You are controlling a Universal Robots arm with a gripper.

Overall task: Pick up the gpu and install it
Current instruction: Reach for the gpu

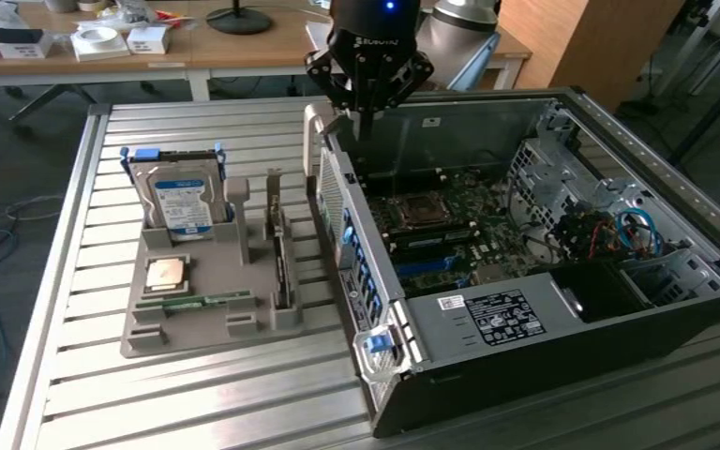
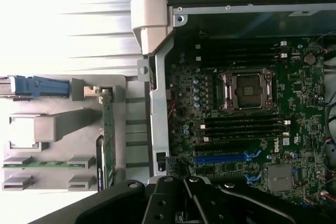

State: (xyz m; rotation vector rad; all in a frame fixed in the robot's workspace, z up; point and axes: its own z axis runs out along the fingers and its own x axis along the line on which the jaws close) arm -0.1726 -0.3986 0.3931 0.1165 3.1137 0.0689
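The task is barely begun. The gpu stands on edge in the grey holder beside the computer case, not yet picked up. The gripper hangs over the case's edge, closed on nothing, and the blue slot is bare.
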